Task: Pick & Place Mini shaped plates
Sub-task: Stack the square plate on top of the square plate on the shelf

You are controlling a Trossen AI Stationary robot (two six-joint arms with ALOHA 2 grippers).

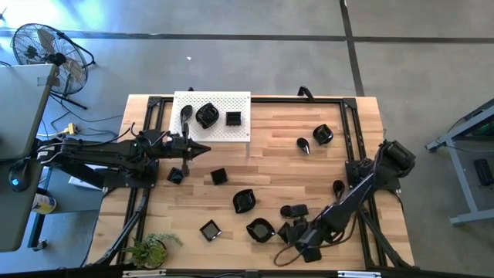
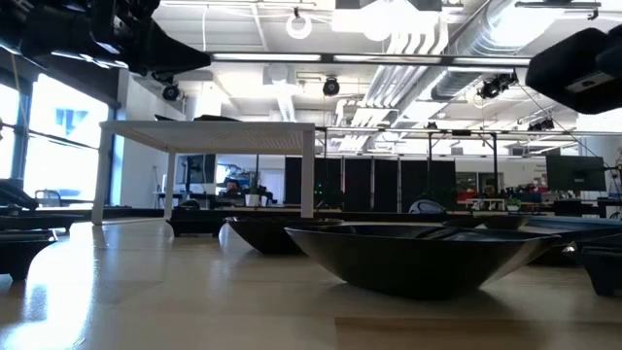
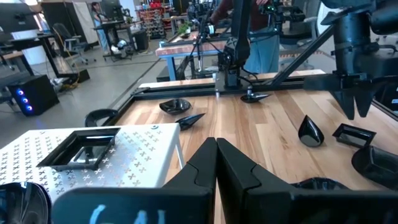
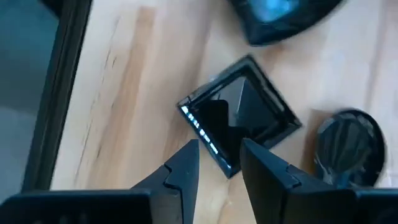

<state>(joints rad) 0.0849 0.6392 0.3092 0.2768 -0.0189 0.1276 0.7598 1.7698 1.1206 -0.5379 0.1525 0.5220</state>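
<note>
Mini shaped plates [image 1: 245,201]: small glossy black dishes, scattered right side up over the wooden bench [image 1: 270,166]. Three rest on the white perforated board [image 1: 220,127] at the far left: a narrow leaf dish [image 1: 186,114], a rounded wavy dish [image 1: 207,116] and a square dish [image 1: 233,118]. Two square dishes [image 1: 218,176] lie just in front of the board. A teardrop [image 1: 303,144] and a rounded dish [image 1: 323,135] lie toward the far right. The remainder cluster along the near edge, among them a square dish [image 4: 239,112].

The left pincer [image 3: 216,163], closed, hovers beside the white board [image 3: 134,155] bearing a square plate [image 3: 79,148].
</note>
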